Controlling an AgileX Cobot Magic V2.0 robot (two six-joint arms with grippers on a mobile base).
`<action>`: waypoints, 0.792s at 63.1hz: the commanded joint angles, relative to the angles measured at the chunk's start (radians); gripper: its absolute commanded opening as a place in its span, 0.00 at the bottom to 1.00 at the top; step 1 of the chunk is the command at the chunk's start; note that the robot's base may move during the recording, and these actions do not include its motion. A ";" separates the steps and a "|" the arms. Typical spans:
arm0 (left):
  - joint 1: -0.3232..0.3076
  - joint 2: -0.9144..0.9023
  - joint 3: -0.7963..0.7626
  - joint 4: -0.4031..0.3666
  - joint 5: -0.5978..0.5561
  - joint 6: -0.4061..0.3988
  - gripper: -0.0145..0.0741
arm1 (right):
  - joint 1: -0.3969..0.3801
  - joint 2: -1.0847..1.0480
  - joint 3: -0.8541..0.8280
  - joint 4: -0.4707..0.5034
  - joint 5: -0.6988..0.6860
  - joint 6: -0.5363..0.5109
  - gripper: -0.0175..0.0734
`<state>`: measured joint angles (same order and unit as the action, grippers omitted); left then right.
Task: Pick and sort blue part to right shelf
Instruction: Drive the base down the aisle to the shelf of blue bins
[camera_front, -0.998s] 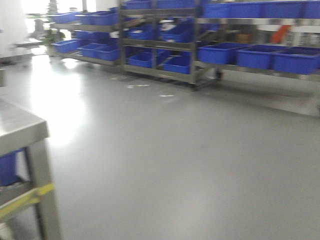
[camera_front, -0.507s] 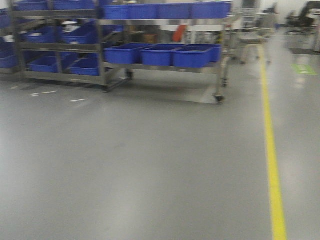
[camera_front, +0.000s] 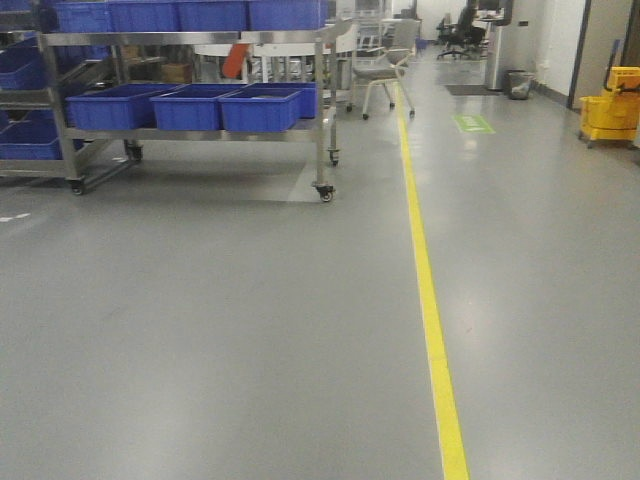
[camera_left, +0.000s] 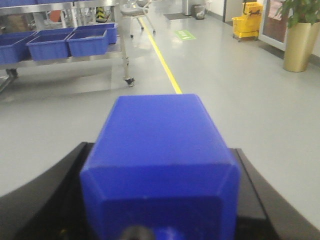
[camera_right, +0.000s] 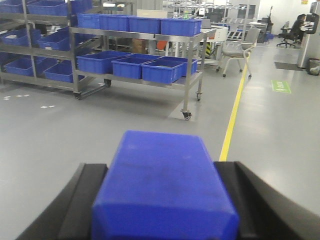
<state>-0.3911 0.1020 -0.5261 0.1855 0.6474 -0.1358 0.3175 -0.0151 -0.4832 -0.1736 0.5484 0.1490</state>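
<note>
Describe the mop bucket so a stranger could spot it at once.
Follow the yellow floor line ahead, then look right. The mop bucket stands by the wall, the only bright yellow tub; the nearby bin is grey.

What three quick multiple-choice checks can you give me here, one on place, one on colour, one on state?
1. In the front view, where does the steel rack with blue bins stand relative to the yellow floor line?
A) left of it
B) right of it
C) across it

2. What colour is the mop bucket?
A) red
B) yellow
C) grey

3. In the left wrist view, the blue part is:
A) lying on the floor
B) clamped between the left jaws
C) sitting in a bin

Answers:
1 A: the rack's castered legs stand left of the line.
2 B: it shows yellow near the right edge of the front view.
3 B: the black jaws flank it on both sides, above the floor.
</note>
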 joint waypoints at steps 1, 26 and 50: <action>-0.002 0.014 -0.029 0.001 -0.088 0.000 0.45 | -0.001 0.003 -0.026 -0.018 -0.095 -0.008 0.37; -0.002 0.014 -0.029 0.001 -0.088 0.000 0.45 | -0.001 0.003 -0.026 -0.018 -0.095 -0.008 0.37; -0.002 0.014 -0.029 0.001 -0.088 0.000 0.45 | -0.001 0.003 -0.026 -0.018 -0.095 -0.008 0.37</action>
<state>-0.3911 0.1020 -0.5261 0.1837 0.6474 -0.1343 0.3175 -0.0195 -0.4832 -0.1736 0.5484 0.1490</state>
